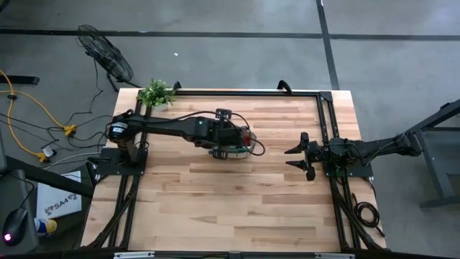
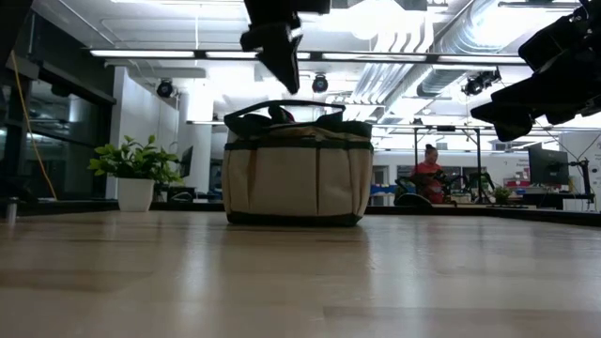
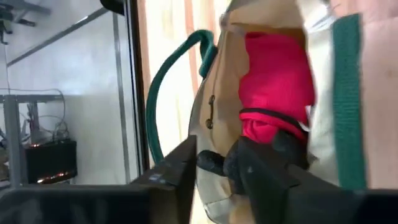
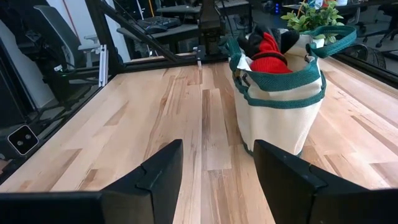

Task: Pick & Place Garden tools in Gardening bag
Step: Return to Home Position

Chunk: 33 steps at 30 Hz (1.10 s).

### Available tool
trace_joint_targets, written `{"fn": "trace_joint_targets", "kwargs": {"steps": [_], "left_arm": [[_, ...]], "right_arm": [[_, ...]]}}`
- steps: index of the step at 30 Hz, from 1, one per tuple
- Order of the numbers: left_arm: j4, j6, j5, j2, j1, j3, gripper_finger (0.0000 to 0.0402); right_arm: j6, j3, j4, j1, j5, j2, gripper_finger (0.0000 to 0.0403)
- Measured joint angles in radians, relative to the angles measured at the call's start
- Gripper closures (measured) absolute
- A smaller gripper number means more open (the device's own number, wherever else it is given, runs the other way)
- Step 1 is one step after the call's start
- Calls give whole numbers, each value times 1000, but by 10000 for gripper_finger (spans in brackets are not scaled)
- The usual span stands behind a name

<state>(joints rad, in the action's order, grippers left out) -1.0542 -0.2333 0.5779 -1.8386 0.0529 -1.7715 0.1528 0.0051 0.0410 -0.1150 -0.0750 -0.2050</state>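
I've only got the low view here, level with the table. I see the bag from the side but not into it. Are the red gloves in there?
Observer: Yes. The right wrist view shows the red gloves poking out of the open top of the bag.
Operator: Whose arm hangs above it?
Observer: The left one; from overhead the left pincer is directly over the bag.
Operator: And the other?
Observer: The right pincer is open, well clear of the bag, toward the right side of the table.
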Motion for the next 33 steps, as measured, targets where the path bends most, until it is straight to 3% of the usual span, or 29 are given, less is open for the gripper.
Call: {"fn": "trace_joint_targets", "kwargs": {"steps": [7,13,23,33], "left_arm": [[-4,44,-67,46,31,12,388],[185,-6,-163,105,39,134,394],[651,-99,-412,331,-3,549,400],[1027,40,-521,659,-26,991,400]], "right_arm": [[0,0,0,0,0,-4,214],[0,0,0,0,0,-3,214],[0,0,0,0,0,-23,214],[0,0,1,0,0,-30,214]]}}
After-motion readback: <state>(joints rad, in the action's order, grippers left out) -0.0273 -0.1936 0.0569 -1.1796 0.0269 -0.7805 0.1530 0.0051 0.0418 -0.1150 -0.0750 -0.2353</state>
